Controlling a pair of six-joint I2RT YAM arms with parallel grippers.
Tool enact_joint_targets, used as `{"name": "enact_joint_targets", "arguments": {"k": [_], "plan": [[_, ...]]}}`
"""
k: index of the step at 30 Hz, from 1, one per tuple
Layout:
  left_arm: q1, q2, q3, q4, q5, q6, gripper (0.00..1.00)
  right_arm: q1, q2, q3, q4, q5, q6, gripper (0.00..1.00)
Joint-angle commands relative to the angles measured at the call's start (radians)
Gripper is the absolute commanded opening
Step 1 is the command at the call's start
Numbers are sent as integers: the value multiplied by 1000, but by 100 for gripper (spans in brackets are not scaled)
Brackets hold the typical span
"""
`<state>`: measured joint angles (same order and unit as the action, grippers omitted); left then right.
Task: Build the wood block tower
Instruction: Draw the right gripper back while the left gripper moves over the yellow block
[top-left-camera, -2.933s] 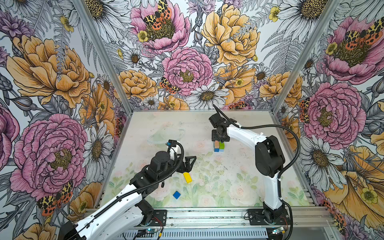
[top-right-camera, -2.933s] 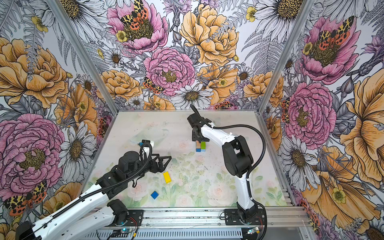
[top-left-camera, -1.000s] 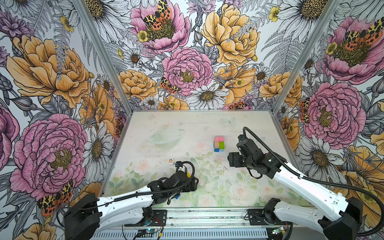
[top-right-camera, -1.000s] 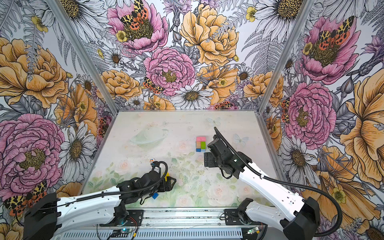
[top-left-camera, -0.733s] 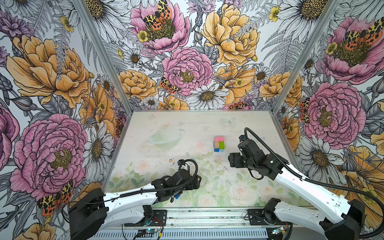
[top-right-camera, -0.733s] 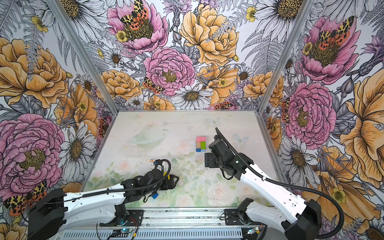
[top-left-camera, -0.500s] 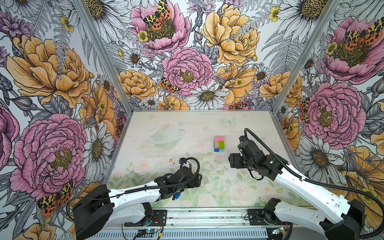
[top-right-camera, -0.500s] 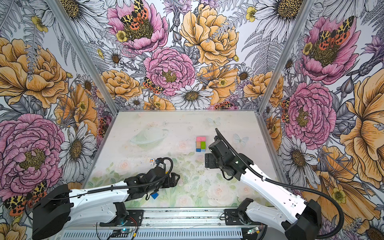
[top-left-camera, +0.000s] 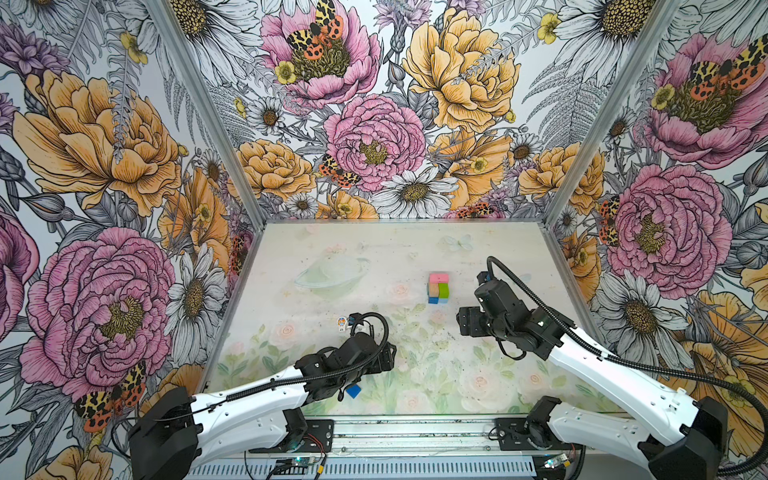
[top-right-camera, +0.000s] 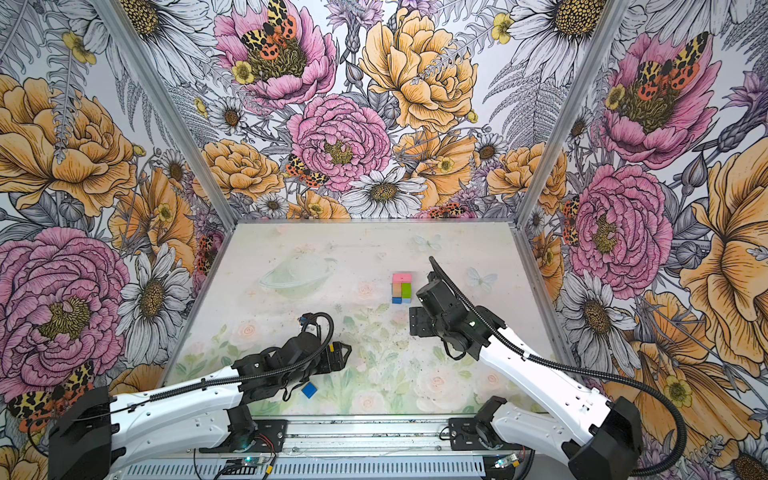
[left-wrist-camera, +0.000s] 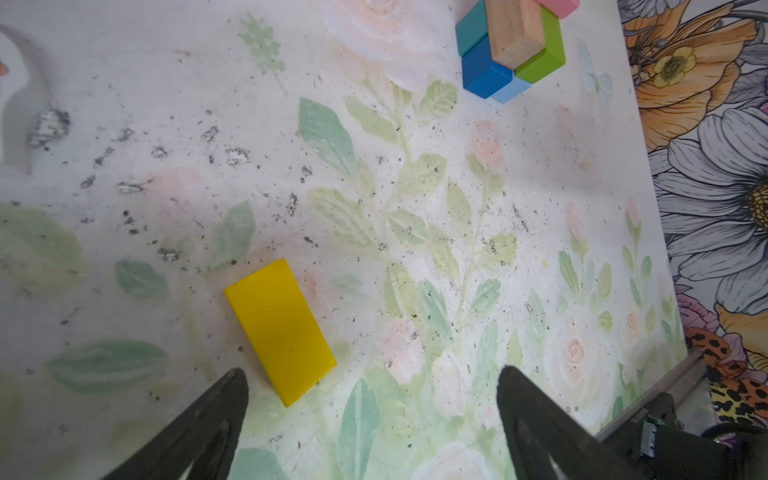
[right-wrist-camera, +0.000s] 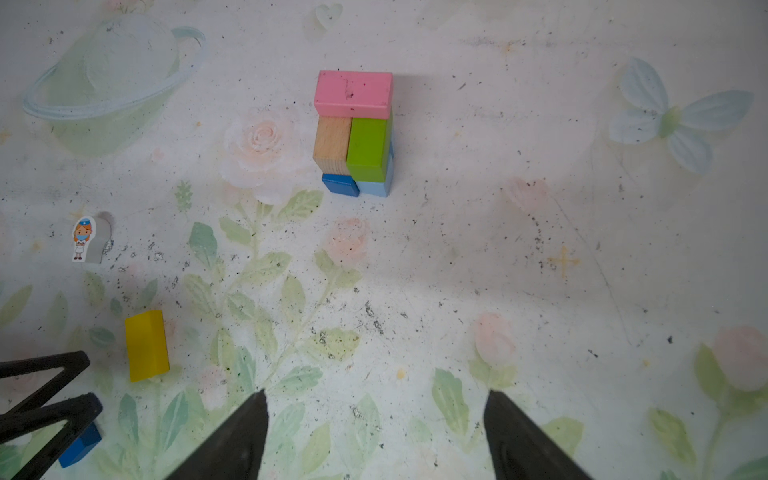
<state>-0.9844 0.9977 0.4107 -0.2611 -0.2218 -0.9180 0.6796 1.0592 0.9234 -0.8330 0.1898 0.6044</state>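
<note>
I find the wood block tower (top-left-camera: 438, 287) at about 1 o'clock from the middle of the pale flower-printed surface (top-left-camera: 332, 249); both top views show it. A pink oblong wooden brick (right-wrist-camera: 353, 93) lies across its top. Under it a plain tan wooden brick (right-wrist-camera: 331, 143) and a green wooden brick (right-wrist-camera: 368, 147) stand side by side, touching. At the base I make out a dark blue wooden cube (right-wrist-camera: 340, 184) and a light blue wooden cube (right-wrist-camera: 374, 188). The left wrist view adds a teal wooden cube (left-wrist-camera: 471, 31) behind the dark blue one.

The left tool (left-wrist-camera: 372, 374) sits low at roughly 6 to 7 o'clock, its jaws spread wide with nothing between them. A yellow oblong wooden brick (left-wrist-camera: 280, 330) lies flat just ahead of it, its near corner just beside one finger (left-wrist-camera: 224, 395); I cannot tell whether they touch. A loose dark blue cube (top-left-camera: 353, 390) rests at 7 o'clock near the front edge, partly under that arm.

The right tool (right-wrist-camera: 374, 395) hangs at 3 o'clock, at the tower's 5 o'clock and apart from it, jaws well open and empty.

A tiny white flat figure with a painted person (top-left-camera: 341, 323) stands at 9 o'clock, well apart from the tower.
</note>
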Motion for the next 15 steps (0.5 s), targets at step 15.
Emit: {"name": "enact_joint_targets", "arguments": {"k": [15], "plan": [[26, 256, 65, 176, 77, 54, 94, -49, -38, -4, 15, -5, -35, 84]]}}
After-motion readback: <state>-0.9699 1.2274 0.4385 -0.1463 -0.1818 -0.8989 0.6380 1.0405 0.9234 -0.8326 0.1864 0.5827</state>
